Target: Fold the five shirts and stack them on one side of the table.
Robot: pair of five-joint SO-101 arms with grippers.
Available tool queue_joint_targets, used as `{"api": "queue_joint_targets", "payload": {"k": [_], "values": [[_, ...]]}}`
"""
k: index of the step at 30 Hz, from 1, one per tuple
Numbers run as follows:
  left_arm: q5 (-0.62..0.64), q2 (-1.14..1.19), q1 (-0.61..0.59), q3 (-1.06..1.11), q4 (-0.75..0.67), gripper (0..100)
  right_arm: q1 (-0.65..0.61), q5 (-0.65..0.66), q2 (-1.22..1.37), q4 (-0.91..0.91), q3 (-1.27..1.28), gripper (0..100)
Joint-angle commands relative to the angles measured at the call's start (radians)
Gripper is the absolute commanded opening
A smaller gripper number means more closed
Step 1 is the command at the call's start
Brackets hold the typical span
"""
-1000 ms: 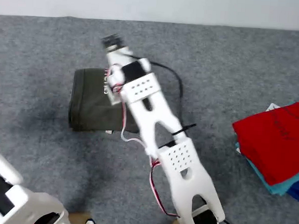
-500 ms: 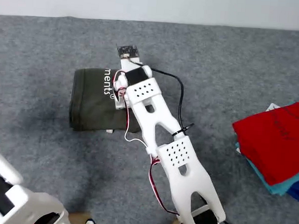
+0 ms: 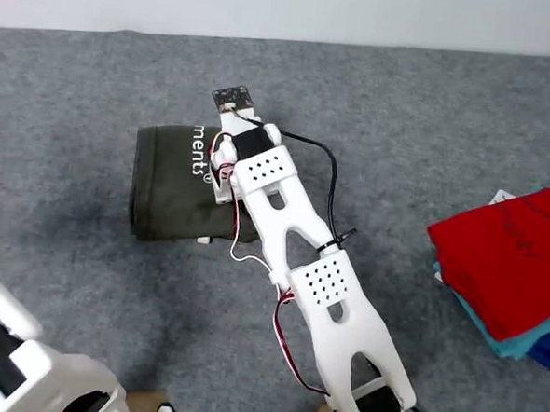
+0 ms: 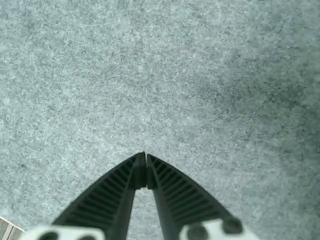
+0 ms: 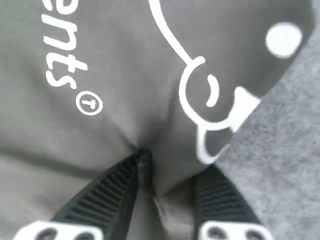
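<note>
A folded olive shirt (image 3: 169,185) with white print lies left of the table's middle. My right gripper (image 3: 218,165) is down on the shirt's right edge. In the right wrist view the olive shirt (image 5: 115,100) bunches up between the fingers of the right gripper (image 5: 175,165), which is closing on it. At the right side of the table a red shirt (image 3: 506,253) tops a stack, with teal and blue shirts (image 3: 528,345) under it. My left gripper (image 4: 145,158) is shut and holds nothing, above bare grey carpet (image 4: 160,75).
The left arm's white base (image 3: 22,368) sits at the near left corner. Grey carpet (image 3: 401,130) covers the table between the olive shirt and the stack. A pale wall (image 3: 287,11) runs along the far edge.
The right arm's wrist has swung a little to the right over the olive shirt, uncovering its white lettering. The shirt's left edge has shifted slightly right. The left arm has kept still.
</note>
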Motion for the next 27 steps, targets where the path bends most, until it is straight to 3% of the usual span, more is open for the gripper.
{"api": "queue_joint_targets", "payload": {"k": [1, 6, 11, 14, 22, 27], "values": [[-0.003, -0.040, -0.003, -0.019, -0.017, 1, 0.008, 0.064, -0.012, 0.047, -0.021, 0.7], [-0.003, -0.041, -0.002, -0.019, -0.017, 1, 0.015, 0.097, -0.050, 0.191, -0.112, 1.0], [-0.003, -0.049, 0.034, -0.019, -0.012, 1, 0.010, 0.152, -0.173, 0.197, -0.034, 1.0], [-0.003, -0.049, 0.054, -0.022, -0.012, 1, 0.005, 0.155, -0.312, 0.197, 0.149, 1.0], [-0.003, -0.051, 0.069, -0.027, -0.011, 1, 0.028, 0.318, -0.826, 0.193, 0.824, 1.0], [-0.003, -0.051, 0.072, -0.027, 0.002, 1, 0.110, 0.493, -1.015, 0.191, 1.079, 1.0]]}}
